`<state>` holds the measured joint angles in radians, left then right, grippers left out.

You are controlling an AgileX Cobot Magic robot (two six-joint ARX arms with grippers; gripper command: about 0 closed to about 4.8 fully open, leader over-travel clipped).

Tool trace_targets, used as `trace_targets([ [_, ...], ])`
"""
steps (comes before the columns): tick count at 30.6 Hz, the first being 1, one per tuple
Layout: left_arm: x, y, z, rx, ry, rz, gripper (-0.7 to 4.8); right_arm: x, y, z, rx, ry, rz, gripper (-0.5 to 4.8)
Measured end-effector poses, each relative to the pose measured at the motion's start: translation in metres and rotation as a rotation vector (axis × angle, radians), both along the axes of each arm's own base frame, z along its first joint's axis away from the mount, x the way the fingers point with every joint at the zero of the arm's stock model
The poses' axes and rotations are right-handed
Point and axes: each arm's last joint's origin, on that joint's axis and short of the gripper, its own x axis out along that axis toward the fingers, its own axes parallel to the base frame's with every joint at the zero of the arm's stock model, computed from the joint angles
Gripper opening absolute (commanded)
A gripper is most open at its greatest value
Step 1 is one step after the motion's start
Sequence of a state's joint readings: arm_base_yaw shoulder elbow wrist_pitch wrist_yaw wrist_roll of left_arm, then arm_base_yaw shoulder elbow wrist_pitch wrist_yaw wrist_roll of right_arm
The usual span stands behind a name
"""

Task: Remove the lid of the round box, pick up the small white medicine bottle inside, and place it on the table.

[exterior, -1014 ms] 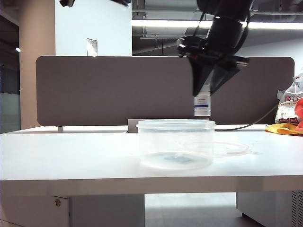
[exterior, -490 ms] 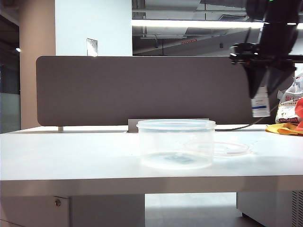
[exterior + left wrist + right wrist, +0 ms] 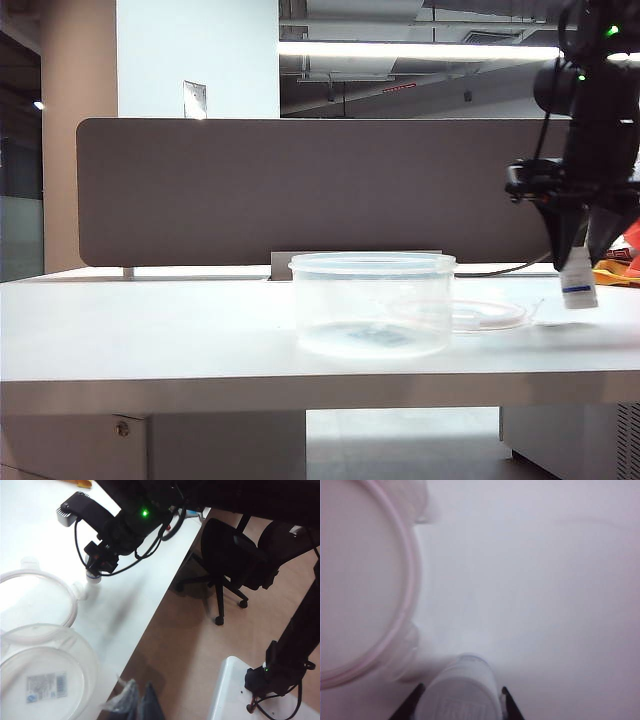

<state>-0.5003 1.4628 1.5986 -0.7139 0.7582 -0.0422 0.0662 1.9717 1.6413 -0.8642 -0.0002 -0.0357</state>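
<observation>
- Carrying everything is the desk (image 3: 150, 330), a wide white top with a brown-grey divider (image 3: 250, 190) along its far edge.
- Near the middle stands the round box (image 3: 371, 305), open and with no bottle inside.
- Just right of it the lid (image 3: 480, 315) lies flat on the desk, so the first step looks done.
- At the far right the right gripper (image 3: 578, 262) hangs low, its jaws pinching the small white medicine bottle (image 3: 578, 280), whose base is close to the desk, beyond the lid.
- I judge the placing step is in hand; next the bottle must come down upright, then the jaws spread.
- Only the left wrist view shows the left gripper; its jaws are pressed together.
</observation>
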Motion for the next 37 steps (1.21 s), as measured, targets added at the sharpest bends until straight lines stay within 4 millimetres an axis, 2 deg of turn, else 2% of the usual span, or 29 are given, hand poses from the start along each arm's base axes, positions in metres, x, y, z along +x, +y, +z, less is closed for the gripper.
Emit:
trace_targets([
  [6, 0.000, 0.000, 0.000, -0.003, -0.006, 0.000, 0.21, 0.005, -0.019, -0.004, 0.002, -0.016, -0.046, 0.12],
  [19, 0.003, -0.002, -0.001, -0.006, -0.013, 0.001, 0.21, 0.006, -0.019, -0.003, 0.030, -0.026, -0.043, 0.14],
  [20, 0.003, -0.002, -0.001, -0.006, -0.013, 0.002, 0.21, 0.006, -0.019, -0.003, 0.030, -0.026, -0.043, 0.29],
  [21, 0.003, -0.001, -0.001, -0.006, -0.012, 0.002, 0.21, 0.006, -0.019, -0.003, 0.030, -0.026, -0.043, 0.77],
  [22, 0.003, -0.001, -0.001, -0.006, -0.012, 0.001, 0.21, 0.006, -0.019, -0.003, 0.030, -0.026, -0.043, 0.94],
  [31, 0.003, -0.001, -0.001, -0.010, 0.005, 0.009, 0.21, 0.006, -0.019, -0.004, 0.030, -0.022, -0.043, 0.95],
  [33, 0.003, -0.001, -0.001, -0.010, 0.005, 0.009, 0.21, 0.006, -0.019, -0.004, 0.031, -0.021, -0.045, 1.24],
  [34, 0.003, -0.001, -0.001, -0.010, 0.005, 0.009, 0.21, 0.006, -0.019, -0.004, 0.031, -0.020, -0.045, 1.67],
  [35, 0.003, -0.001, -0.001, -0.010, 0.005, 0.009, 0.21, 0.006, -0.019, -0.005, 0.031, -0.016, -0.045, 1.85],
  [37, 0.003, -0.002, -0.001, -0.010, 0.005, 0.008, 0.21, 0.005, -0.019, -0.007, 0.030, 0.000, -0.046, 1.91],
])
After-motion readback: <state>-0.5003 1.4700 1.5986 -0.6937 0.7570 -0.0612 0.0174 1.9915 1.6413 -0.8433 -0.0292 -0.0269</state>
